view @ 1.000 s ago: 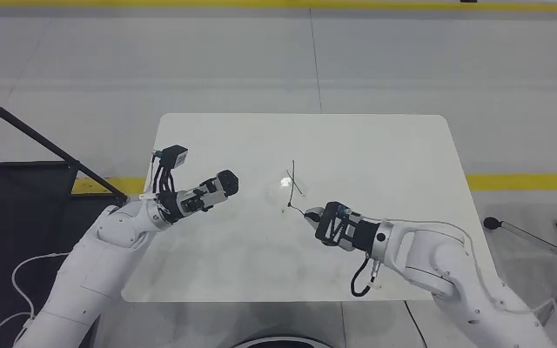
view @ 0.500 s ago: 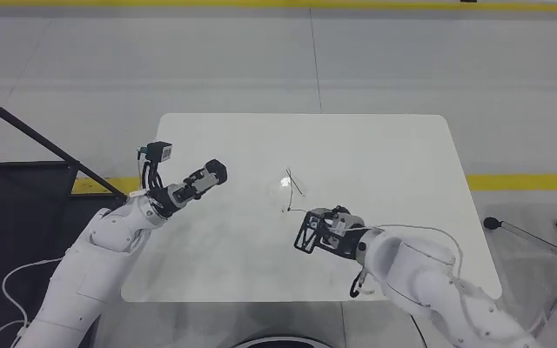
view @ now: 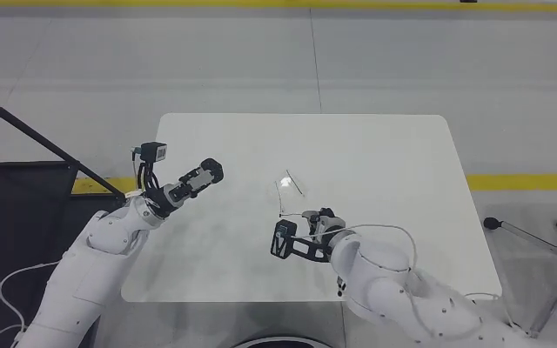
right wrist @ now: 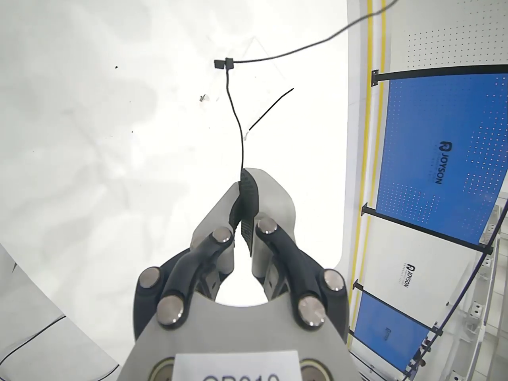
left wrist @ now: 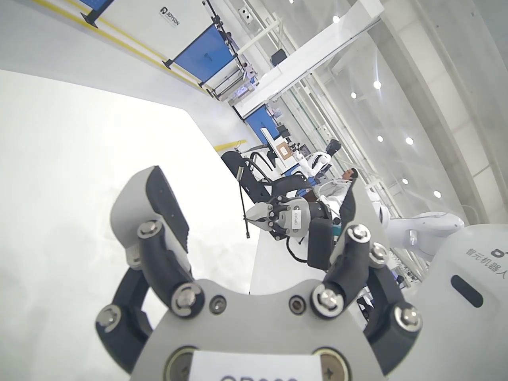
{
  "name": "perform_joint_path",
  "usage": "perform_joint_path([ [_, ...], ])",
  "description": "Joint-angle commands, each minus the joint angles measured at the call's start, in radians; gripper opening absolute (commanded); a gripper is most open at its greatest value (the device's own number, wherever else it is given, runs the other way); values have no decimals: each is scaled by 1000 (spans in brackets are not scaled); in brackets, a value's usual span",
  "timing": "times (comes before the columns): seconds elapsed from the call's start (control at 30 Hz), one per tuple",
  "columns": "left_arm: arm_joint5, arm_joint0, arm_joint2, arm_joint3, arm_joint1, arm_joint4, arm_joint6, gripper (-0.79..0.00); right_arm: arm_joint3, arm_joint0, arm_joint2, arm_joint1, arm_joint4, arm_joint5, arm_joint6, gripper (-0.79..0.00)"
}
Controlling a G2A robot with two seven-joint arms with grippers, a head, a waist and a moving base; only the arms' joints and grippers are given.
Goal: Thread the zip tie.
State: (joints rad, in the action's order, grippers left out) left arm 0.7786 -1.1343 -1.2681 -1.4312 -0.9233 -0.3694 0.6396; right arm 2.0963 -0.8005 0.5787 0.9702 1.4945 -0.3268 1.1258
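A thin black zip tie (right wrist: 234,108) hangs above the white table (view: 383,157), with my right gripper (right wrist: 243,174) shut on one end of its strap. The strap runs to the small square head (right wrist: 222,64), and a long tail (right wrist: 317,41) curves away from there. In the top view the right gripper (view: 312,216) is near the table's front middle. My left gripper (view: 207,170) is held open above the table's left part, with nothing between its fingers (left wrist: 162,196). From the left wrist, the right gripper (left wrist: 256,216) and the zip tie (left wrist: 243,200) are seen farther off.
A short dark strip (right wrist: 272,108) lies on the table just past the zip tie, also visible from above as a strip (view: 294,181) beside a bright spot. A black frame (view: 43,139) stands off the table's left edge.
My right wrist has turned and pulled toward the front left, still holding the zip tie above the table. The left gripper has drawn back to the left.
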Motion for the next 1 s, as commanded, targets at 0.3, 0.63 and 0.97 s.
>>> perform_joint_path([
  [0.3, -38, -17, -5, -32, -3, 33, -34, 0, -54, 16, -26, 32, 25, 58, 106, -785],
  [0.63, -44, -42, -33, -50, -3, -12, 0, 0, -225, 157, -190, 195, 93, 177, 397, -785],
  [0.97, -44, -42, -33, -50, -3, -12, 0, 0, -470, 255, -253, 349, 79, 206, 410, -785],
])
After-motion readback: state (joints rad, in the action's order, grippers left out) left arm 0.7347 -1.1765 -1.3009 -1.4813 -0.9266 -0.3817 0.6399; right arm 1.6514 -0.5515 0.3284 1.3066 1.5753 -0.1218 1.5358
